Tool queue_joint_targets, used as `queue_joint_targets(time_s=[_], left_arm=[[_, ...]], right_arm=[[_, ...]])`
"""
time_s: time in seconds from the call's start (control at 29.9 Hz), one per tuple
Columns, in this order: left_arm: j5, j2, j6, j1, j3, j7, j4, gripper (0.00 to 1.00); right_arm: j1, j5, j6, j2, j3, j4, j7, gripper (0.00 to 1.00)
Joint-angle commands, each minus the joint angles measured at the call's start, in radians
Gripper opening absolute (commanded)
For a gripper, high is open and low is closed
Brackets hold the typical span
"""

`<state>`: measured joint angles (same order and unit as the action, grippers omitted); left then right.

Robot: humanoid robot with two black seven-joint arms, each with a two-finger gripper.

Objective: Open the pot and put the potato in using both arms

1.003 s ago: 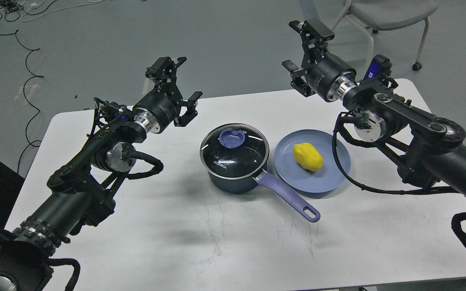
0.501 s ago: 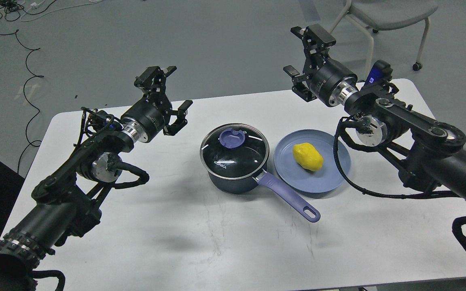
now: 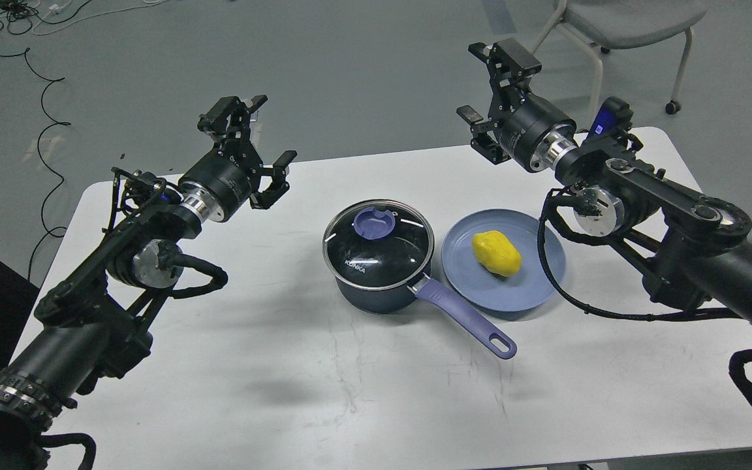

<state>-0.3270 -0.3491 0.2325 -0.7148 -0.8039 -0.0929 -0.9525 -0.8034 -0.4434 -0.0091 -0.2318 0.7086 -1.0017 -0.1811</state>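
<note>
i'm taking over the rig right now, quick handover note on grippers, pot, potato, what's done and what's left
Left gripper: open, empty, raised over the table's left rear, clear of the pot.
Right gripper: open, empty, raised beyond the table's far edge.
Pot: mid-table, lid on, handle pointing toward the robot and to the right.
Potato: on the blue plate right of the pot.
Done: nothing.
Left: lift lid, put potato in pot.

A grey floor is surrounding the white table; a grey chair is standing behind, black cables trailing left.
</note>
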Motion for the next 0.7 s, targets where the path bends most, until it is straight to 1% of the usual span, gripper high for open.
queue_joint_targets(time_s=[0.0,0.07,0.13,0.17,0.2,0.23,0.27,0.3,0.33,0.37,0.4,0.47,0.57,0.67], left_arm=[[-0.026,-0.042,-0.015,-0.017,0.003,-0.016,-0.040,0.98],[-0.100,-0.080,-0.038,-0.022,0.008,-0.021,-0.089,0.98],[-0.237,-0.134,-0.067,-0.020,0.009,-0.022,-0.167,0.98],[-0.354,-0.180,-0.084,-0.014,0.012,-0.022,-0.231,0.98],[-0.356,-0.180,-0.084,-0.014,0.012,-0.022,-0.232,0.98],[-0.485,-0.221,-0.106,-0.005,0.014,-0.028,-0.288,0.98],[-0.626,-0.249,-0.137,0.009,0.018,-0.060,-0.340,0.98],[-0.692,-0.264,-0.156,0.024,0.020,-0.089,-0.366,0.98],[-0.818,-0.286,-0.200,0.061,0.023,-0.155,-0.418,0.98],[-0.921,-0.306,-0.238,0.090,0.026,-0.200,-0.461,0.98],[-0.964,-0.307,-0.254,0.103,0.031,-0.211,-0.482,0.98],[-1.070,-0.306,-0.278,0.123,0.063,-0.215,-0.515,0.98],[-1.217,-0.307,-0.282,0.118,0.156,-0.214,-0.523,0.98],[-1.335,-0.298,-0.282,0.107,0.192,-0.212,-0.523,0.98]], right_arm=[[0.000,0.000,0.000,-0.009,0.002,0.000,0.000,1.00],[-0.002,0.000,0.000,-0.014,0.012,0.000,0.000,1.00],[0.000,0.002,0.000,-0.030,0.025,0.000,0.000,1.00],[0.001,0.002,0.000,-0.046,0.028,-0.002,0.000,1.00],[0.001,0.002,0.000,-0.046,0.028,-0.002,0.000,1.00],[0.003,0.002,0.000,-0.052,0.029,0.000,0.000,1.00],[0.010,0.002,0.000,-0.055,0.031,0.005,0.000,1.00],[0.015,0.002,0.000,-0.057,0.034,0.005,0.000,1.00],[0.022,0.002,0.000,-0.063,0.046,0.005,0.000,1.00],[0.030,0.002,0.000,-0.064,0.064,0.003,0.000,1.00],[0.033,0.002,0.000,-0.064,0.075,0.005,0.000,1.00],[0.041,0.002,0.000,-0.069,0.098,0.005,0.000,1.00],[0.055,0.003,0.000,-0.084,0.124,0.006,0.000,1.00],[0.067,0.003,0.000,-0.098,0.138,0.008,0.000,1.00]])
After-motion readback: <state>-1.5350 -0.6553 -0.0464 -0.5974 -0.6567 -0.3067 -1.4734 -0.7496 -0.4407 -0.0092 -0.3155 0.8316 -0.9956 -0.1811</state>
